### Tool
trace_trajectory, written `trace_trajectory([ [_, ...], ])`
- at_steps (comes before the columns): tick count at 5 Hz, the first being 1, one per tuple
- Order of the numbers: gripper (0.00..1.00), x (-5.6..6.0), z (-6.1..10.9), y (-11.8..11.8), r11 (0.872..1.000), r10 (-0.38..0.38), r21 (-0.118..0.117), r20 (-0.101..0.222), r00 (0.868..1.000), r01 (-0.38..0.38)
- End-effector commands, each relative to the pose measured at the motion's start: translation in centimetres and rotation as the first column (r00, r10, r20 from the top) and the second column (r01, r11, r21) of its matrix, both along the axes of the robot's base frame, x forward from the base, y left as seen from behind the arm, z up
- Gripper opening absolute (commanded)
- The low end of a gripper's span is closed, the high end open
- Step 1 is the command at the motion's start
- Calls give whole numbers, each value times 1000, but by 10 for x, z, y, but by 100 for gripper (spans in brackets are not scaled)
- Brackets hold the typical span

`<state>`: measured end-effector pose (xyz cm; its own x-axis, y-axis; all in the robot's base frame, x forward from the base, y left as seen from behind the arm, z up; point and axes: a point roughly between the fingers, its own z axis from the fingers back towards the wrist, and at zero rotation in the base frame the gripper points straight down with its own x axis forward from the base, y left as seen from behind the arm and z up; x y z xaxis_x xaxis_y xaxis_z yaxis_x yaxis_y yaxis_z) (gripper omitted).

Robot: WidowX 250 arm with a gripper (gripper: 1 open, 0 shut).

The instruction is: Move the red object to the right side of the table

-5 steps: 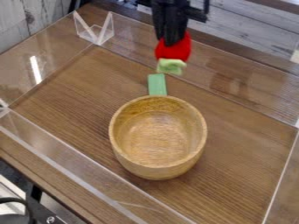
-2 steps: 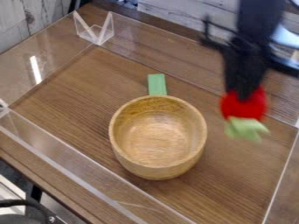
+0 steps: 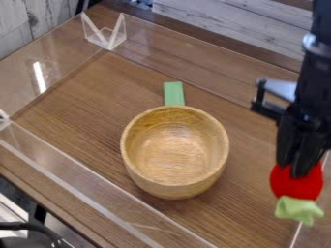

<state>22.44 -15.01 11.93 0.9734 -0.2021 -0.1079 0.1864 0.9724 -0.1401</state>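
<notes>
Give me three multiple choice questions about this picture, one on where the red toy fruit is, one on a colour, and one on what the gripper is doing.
1. Where is the red toy fruit?
A. Inside the wooden bowl
B. To the right of the wooden bowl, near the table's right wall
C. At the far left corner

2. What colour is the wooden bowl's handle?
A. Green
B. Blue
C. Black

3. What is the gripper doing?
A. Open above the bowl
B. Closed on the bowl's rim
C. Closed on the red toy fruit

Answers:
1. B, the fruit hangs past the wooden bowl, low on the right of the table.
2. A, a flat green tab sticks out behind the bowl.
3. C, the fruit sits directly under the dark fingers, leafy end down.
</notes>
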Motion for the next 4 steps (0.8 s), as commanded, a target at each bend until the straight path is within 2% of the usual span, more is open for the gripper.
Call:
trace_trajectory([
  [1, 0, -4, -7, -2, 1000, -10, -17, 14, 1000, 10],
  [3, 0, -4, -31, 1, 995, -97, -8, -15, 995, 97],
  [4, 0, -5, -24, 1, 998, -68, -7, -22, 997, 68],
])
